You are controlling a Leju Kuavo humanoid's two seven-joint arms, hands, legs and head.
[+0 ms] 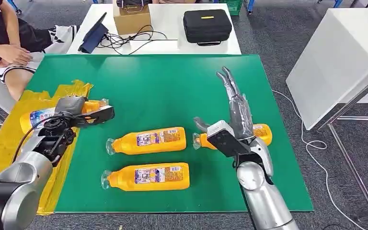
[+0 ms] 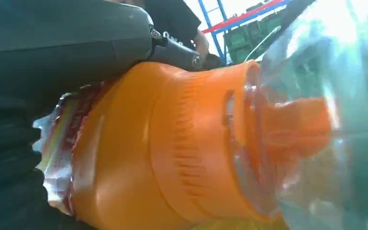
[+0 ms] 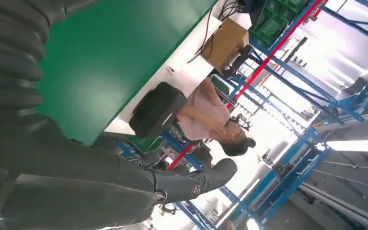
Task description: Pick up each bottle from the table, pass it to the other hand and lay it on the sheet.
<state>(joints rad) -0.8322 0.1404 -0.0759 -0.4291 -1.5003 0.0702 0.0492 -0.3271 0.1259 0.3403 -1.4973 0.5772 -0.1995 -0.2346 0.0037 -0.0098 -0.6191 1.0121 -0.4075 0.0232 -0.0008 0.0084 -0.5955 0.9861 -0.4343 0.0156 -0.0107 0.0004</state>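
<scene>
I see four orange bottles: the held bottle (image 1: 92, 105) sits in my left robot hand (image 1: 79, 111) over the edge where the yellow sheet (image 1: 2, 143) meets the green mat (image 1: 163, 81), its clear cap toward the mat; the left wrist view shows its orange shoulder (image 2: 172, 158) pressed right against the dark fingers (image 2: 172, 50), so that hand grips it. The held bottle's label end lies on the yellow sheet, partly hidden by the hand. On the mat the middle bottle (image 1: 148, 140) and the near bottle (image 1: 148, 176) lie on their sides, parallel, caps to the left, close but apart. The right bottle (image 1: 261, 132) lies under my right arm, mostly covered. My right robot hand (image 1: 235, 103) hovers above it, fingers (image 1: 227, 79) stretched out straight and spread from the thumb, holding nothing; the right wrist view shows one finger (image 3: 196, 179) extended in air. Beyond the mat, the white desk (image 1: 172, 19) carries a black case (image 1: 207, 26), a cardboard box (image 1: 132, 18), a tablet (image 1: 93, 34) and cables. A seated person (image 1: 9, 43) is at far left.
</scene>
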